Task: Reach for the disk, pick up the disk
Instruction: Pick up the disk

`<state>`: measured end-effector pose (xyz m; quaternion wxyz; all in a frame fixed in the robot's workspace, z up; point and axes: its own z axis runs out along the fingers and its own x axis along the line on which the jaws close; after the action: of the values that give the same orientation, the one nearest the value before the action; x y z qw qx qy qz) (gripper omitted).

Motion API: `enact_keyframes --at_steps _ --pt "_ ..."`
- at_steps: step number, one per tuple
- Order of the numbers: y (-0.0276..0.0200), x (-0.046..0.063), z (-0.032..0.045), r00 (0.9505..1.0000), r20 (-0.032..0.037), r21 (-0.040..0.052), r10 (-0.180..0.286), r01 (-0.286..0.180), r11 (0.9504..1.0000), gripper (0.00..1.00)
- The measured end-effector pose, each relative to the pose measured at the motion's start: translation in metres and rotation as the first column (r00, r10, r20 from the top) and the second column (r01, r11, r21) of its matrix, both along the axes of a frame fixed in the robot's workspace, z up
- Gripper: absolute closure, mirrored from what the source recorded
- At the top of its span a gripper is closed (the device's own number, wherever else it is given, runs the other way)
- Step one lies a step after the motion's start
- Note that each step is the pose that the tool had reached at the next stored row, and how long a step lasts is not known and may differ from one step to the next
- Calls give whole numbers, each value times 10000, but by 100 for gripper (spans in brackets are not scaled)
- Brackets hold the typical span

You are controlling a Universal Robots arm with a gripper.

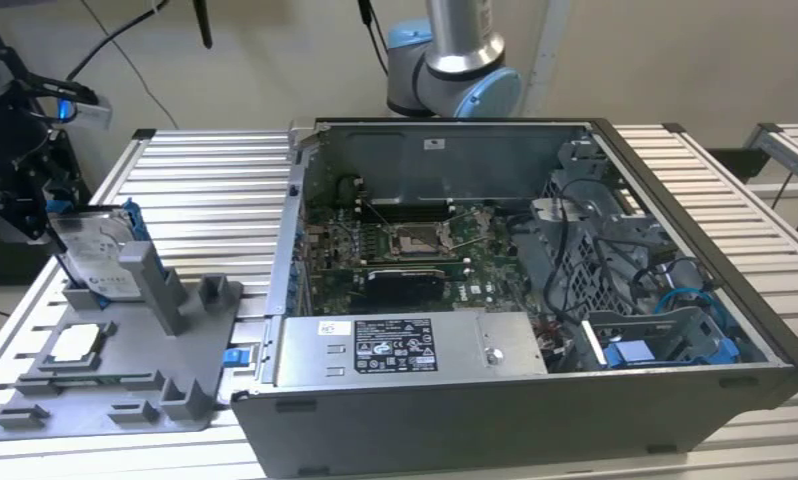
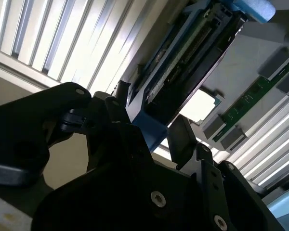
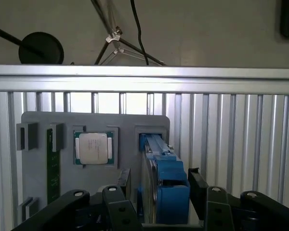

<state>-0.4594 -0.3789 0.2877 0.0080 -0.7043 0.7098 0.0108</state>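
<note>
**Fig.** My single arm, as I see it from the remote station. In the exterior view its grey, blue-capped base joint [image 1: 453, 70] stands at twelve o'clock. The black wrist [image 1: 6, 140] and the claw [image 1: 28, 215] hang at nine o'clock, with the claw pointing downward. In the first wrist view the claw [image 3: 159, 195] has its two black fingers [image 3: 200, 187] spread apart, tips roughly level. In the second wrist view the claw [image 2: 151, 122] shows the same parted fingers [image 2: 180, 142].
</note>
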Motion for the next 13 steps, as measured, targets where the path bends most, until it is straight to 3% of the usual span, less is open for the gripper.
enact_keyframes --at_steps 13 --pt "0 0 -48 10000 1 0 0 0 10000 0"
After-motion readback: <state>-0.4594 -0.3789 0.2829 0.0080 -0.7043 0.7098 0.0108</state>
